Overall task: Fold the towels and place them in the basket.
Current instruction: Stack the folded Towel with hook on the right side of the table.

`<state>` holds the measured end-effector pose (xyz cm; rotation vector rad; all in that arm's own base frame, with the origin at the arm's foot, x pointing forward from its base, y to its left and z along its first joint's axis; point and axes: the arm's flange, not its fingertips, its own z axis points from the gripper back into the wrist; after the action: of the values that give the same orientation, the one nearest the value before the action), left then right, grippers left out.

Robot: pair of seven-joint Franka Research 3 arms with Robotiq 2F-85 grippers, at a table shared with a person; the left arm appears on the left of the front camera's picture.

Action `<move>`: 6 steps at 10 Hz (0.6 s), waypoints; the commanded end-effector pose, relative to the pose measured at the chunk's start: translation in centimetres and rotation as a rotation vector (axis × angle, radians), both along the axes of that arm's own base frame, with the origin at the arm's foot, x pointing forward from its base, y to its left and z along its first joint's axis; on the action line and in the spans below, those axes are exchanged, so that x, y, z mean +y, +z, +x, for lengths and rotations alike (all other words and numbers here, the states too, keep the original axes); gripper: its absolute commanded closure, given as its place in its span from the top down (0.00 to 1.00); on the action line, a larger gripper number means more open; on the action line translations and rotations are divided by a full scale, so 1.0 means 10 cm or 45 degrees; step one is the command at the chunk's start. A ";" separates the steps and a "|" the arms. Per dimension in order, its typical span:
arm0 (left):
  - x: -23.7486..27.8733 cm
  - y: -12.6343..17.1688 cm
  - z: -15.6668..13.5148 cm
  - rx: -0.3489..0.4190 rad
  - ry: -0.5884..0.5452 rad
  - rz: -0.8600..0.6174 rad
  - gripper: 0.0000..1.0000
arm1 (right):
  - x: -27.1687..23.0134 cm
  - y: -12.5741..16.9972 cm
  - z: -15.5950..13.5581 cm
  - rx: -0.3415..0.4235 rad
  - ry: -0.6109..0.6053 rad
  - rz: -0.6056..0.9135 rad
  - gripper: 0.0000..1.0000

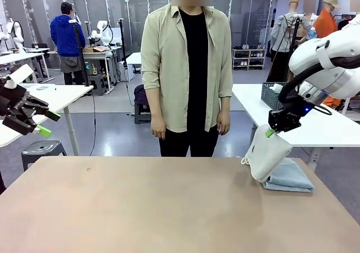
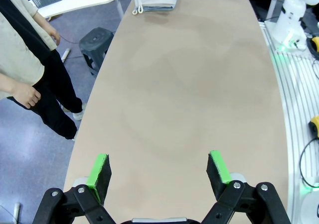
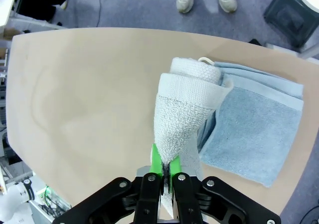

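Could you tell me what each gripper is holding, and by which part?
The right gripper pinches the cream-white towel by a bunched edge; the left gripper holds nothing.

Blue towel partly hidden under the white towel; basket mostly behind the right arm.

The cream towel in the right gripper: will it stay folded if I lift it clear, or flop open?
Likely floppy: the cream towel hangs in a soft cone from the right gripper, pinched at one spot. Its lower folds still rest on the blue towel, so lifting may loosen them. It looks light, and the terry probably won't slip.
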<state>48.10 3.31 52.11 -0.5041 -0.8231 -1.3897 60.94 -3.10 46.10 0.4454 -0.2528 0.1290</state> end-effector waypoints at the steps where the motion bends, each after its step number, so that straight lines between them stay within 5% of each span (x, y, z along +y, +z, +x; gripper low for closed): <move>1: 0.00 0.01 -0.02 -0.005 -0.011 -0.004 0.98 | -0.12 -0.07 0.13 0.007 0.080 0.081 0.07; 6: 0.00 0.01 -0.02 -0.005 -0.011 -0.004 0.98 | -0.46 -0.12 0.24 0.069 0.007 0.088 0.07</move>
<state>48.10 3.31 52.10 -0.5041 -0.8230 -1.3898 62.77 -7.18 44.40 0.5059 -0.2129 0.1173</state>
